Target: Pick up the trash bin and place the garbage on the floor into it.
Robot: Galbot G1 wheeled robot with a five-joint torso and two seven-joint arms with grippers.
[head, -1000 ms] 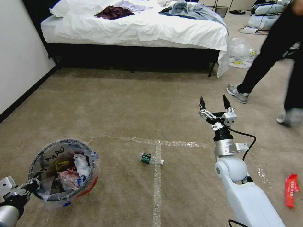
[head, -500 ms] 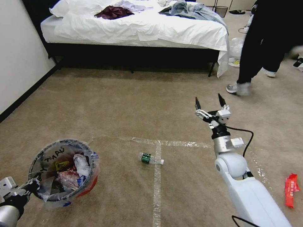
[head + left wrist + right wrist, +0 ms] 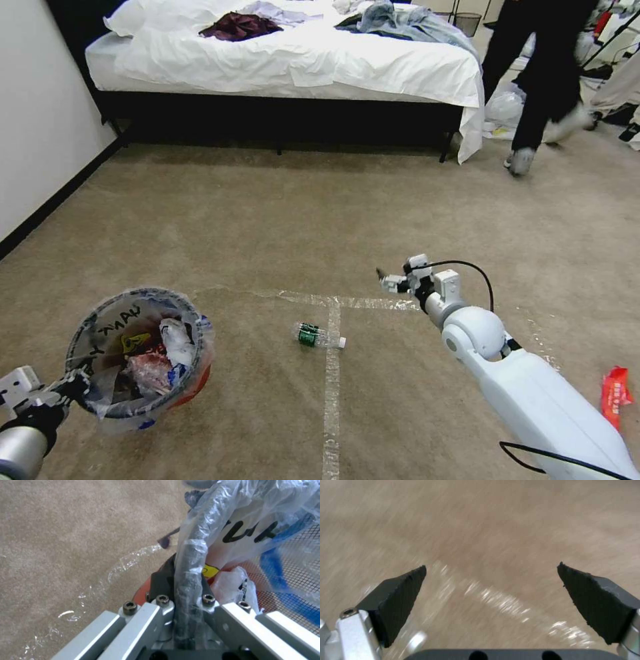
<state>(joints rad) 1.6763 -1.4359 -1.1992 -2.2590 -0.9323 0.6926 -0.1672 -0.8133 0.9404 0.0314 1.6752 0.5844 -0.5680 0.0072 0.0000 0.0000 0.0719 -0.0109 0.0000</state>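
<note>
At the lower left of the head view, the trash bin (image 3: 143, 357) is hanging just off the floor (image 3: 267, 220), a small red tub lined with a crinkled clear bag (image 3: 100, 320) that is carrying black writing along its rim. Inside it, white tissues, red scraps and a bit of yellow are lying heaped together. The left gripper (image 3: 70, 387) is gripping the near edge of that rim; in the left wrist view its fingers (image 3: 160, 580) are pressed together on the bag-wrapped rim (image 3: 191, 555), with the red wall of the bin showing just behind them.

Near the lower middle of the frame, a crushed green-labelled bottle (image 3: 319, 335) is lying on its side on the carpet, its white cap touching a strip of shiny tape (image 3: 331, 387) that is running down toward the bottom edge. A second strip is crossing it just above the bottle.

Right of centre, the right gripper (image 3: 390, 280) is pointing toward the left over the tape crossing, above and to the right of the bottle. In the right wrist view its two dark pads (image 3: 400, 597) are standing wide apart with nothing between them, and blurred carpet and tape are showing below.

At the right edge, low down, a red wrapper (image 3: 615, 397) is lying on the carpet, well apart from the bottle.
</note>
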